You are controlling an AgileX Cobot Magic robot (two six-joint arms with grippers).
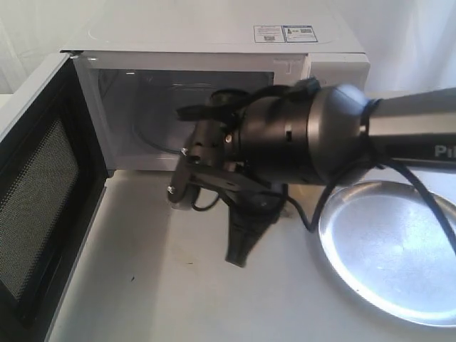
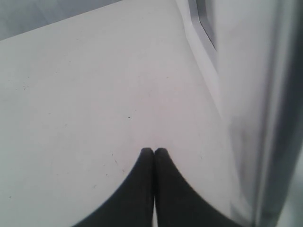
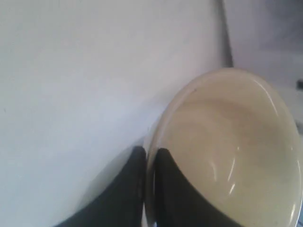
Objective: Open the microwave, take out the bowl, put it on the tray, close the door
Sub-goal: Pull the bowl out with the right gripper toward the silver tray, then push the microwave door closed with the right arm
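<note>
Now I hold bowl (image 3: pixel 227 151) by rim: right gripper (image 3: pixel 150 150) pinches it, one finger inside, one outside, so it won't slip. Bowl not on tray (image 1: pixel 385 249), lower right, yet. Door (image 1: pixel 43 185) swung wide, left, leaving microwave (image 1: pixel 214 35) open. Left gripper (image 2: pixel 154 151) squeezed together, empty, out of way. Right arm (image 1: pixel 413 132) reads "Pi"; stickers (image 1: pixel 285 33) too small.

Black arm (image 1: pixel 285 135), silver forearm (image 1: pixel 413 117), white lettering (image 1: pixel 443 151), tapered black fingers (image 3: pixel 118 198)
</note>
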